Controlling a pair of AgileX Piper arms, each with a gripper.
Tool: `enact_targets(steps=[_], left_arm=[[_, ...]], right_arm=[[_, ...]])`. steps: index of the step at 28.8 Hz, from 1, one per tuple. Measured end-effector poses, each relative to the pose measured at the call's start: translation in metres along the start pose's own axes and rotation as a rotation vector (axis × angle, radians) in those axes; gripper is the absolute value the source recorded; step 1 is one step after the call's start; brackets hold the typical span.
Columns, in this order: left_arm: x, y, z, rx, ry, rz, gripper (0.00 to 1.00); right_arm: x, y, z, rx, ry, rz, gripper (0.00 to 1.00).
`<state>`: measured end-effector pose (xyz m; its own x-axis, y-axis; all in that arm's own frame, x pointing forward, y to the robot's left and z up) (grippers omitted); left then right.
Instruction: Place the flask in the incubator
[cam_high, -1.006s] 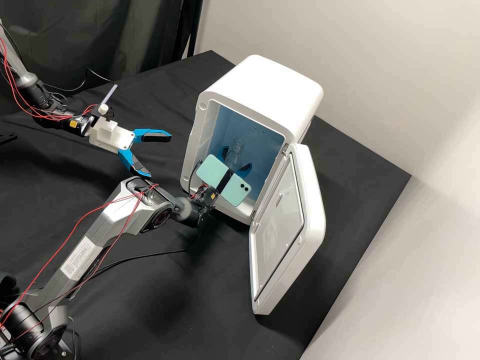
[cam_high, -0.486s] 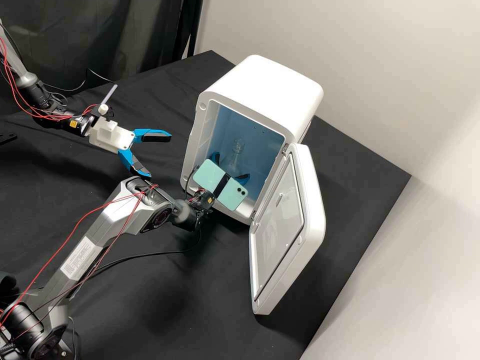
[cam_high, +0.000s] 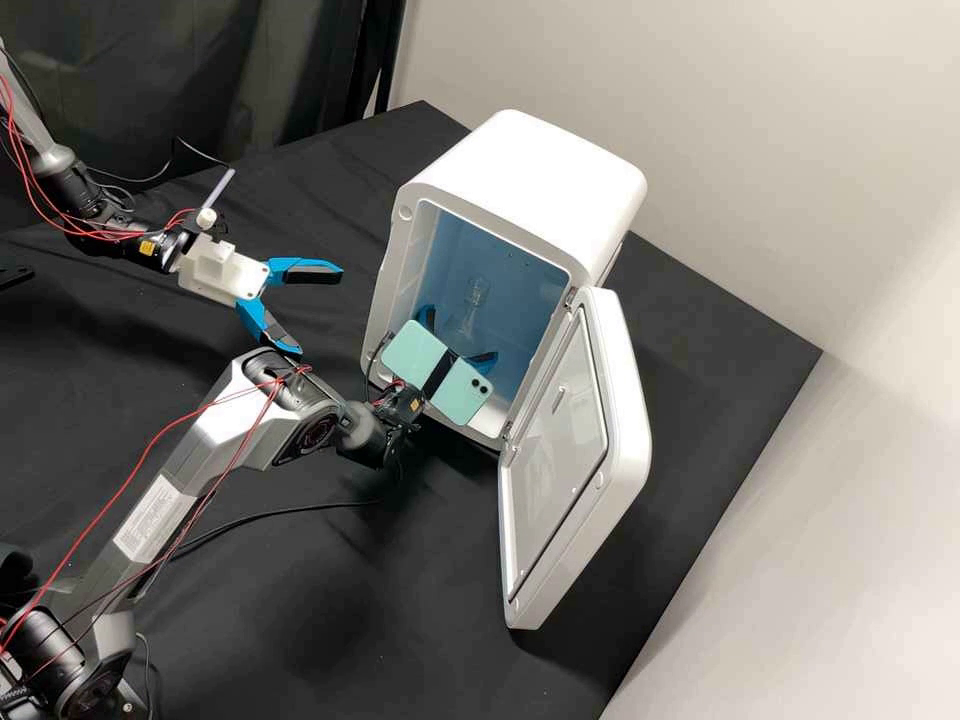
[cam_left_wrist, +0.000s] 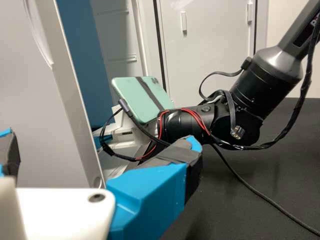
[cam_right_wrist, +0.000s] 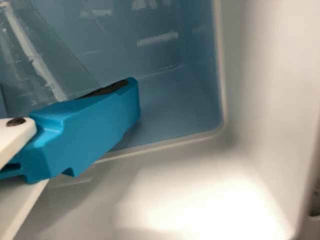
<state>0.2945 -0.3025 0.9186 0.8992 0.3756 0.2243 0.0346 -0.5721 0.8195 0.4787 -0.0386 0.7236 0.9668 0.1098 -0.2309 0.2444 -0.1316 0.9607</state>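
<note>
High view: the right end effector (cam_high: 460, 333) sits in the incubator (cam_high: 520, 180) mouth, fingers spread and gripping nothing. The flask (cam_high: 476, 298) stands upright just beyond and between them. Since a second ago this arm has drawn back and down; the flask stayed put. The left end effector (cam_high: 315, 308), open and empty, has not moved.

Left wrist view: the phone (cam_left_wrist: 142, 97) on the right wrist rides close to the incubator's rim and could snag there.

Right wrist view: glass lies just beside the blue finger (cam_right_wrist: 85, 130). A skewed retreat could clip and topple the flask.
</note>
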Motion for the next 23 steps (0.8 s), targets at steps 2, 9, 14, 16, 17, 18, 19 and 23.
enact_targets(steps=[2,9,14,16,17,18,19,23], left_arm=[[0.000,0.0000,0.000,0.000,0.000,0.000,1.00],[0.000,0.0000,0.000,0.000,0.000,0.000,1.00],[0.000,-0.0001,0.001,0.000,-0.002,0.000,1.00],[0.000,-0.0002,0.001,0.000,-0.004,-0.001,1.00],[0.000,-0.0002,0.001,0.000,-0.004,-0.001,1.00],[0.000,-0.0002,0.001,0.000,-0.004,-0.001,1.00],[0.000,-0.0002,0.001,0.000,-0.004,-0.001,1.00],[0.000,-0.0002,0.001,0.000,-0.004,-0.001,1.00]], right_arm=[[-0.002,0.002,-0.002,0.000,0.004,0.005,1.00],[-0.007,0.005,-0.005,0.004,0.018,0.016,1.00],[-0.014,0.004,-0.005,0.013,0.013,0.018,1.00],[-0.017,0.003,-0.005,0.016,0.017,0.019,1.00],[-0.018,0.004,-0.005,0.016,0.020,0.023,1.00],[-0.019,0.004,-0.005,0.018,0.025,0.024,1.00],[-0.020,0.003,-0.004,0.019,0.025,0.023,1.00],[-0.024,0.001,-0.003,0.028,0.027,0.029,1.00]])
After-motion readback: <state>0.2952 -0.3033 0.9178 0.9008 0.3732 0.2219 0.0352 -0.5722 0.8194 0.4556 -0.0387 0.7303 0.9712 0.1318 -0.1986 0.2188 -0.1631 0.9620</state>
